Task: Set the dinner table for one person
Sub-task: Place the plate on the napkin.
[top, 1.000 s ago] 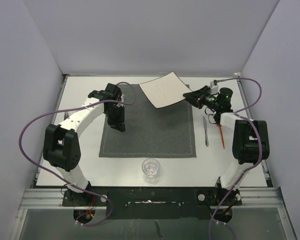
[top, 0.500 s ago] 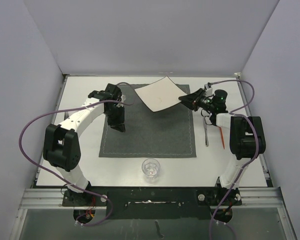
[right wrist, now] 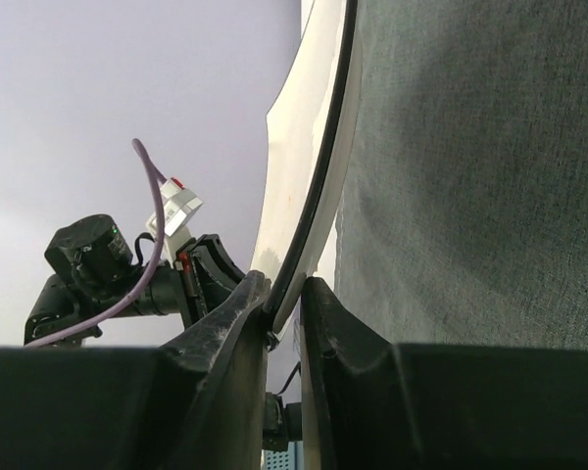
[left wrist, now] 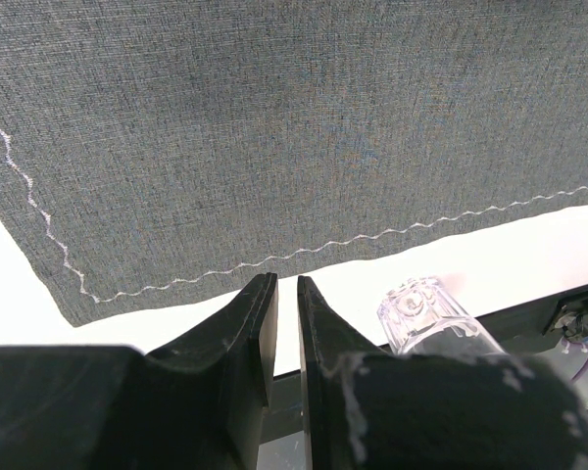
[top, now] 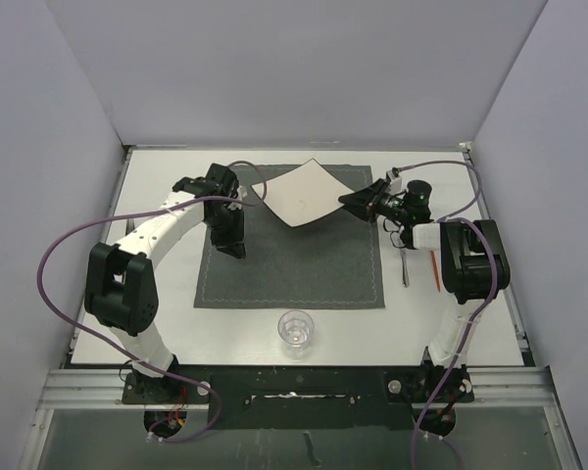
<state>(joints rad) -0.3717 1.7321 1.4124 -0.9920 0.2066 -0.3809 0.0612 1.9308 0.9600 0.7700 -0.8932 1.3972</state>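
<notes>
Right claw [top: 351,201] has the plate [top: 304,193] by its rim, jaws pinched to a slot no wider than the plate's edge. The wrist view shows that thin edge running straight out from between the fingertips. One narrow pinch on a smooth, glossy, square white plate is the worry. It sticks out sideways from the claw, so its weight could swing it in the grip or slide it out. It looks tilted. I can't tell whether the corner farthest from the claw touches the placemat [top: 294,259]. If that corner lands first, it could catch the cloth and drag or wrinkle it, or twist the plate loose.

The placemat lies under and beyond the right claw. It is dark grey woven fabric, matte, with a pale wavy stitch line near its border. It is soft, so it can shift.

Left claw [top: 230,245] hovers over the mat with its jaws almost together, just a slit showing, and nothing between them. If the plate swings its way, that arm is in the path.

To the right of the left claw, past the mat's near edge, stands a clear ribbed glass [top: 295,329], light and easy to tip. Just beside the right arm lie a slim metal knife [top: 404,259] and a thin orange-red stick [top: 436,266]. I can't tell what the stick is, and a low elbow could sweep both.

The desk [top: 372,328] spreads beneath both claws, flat matte white and rectangular, carrying everything.
</notes>
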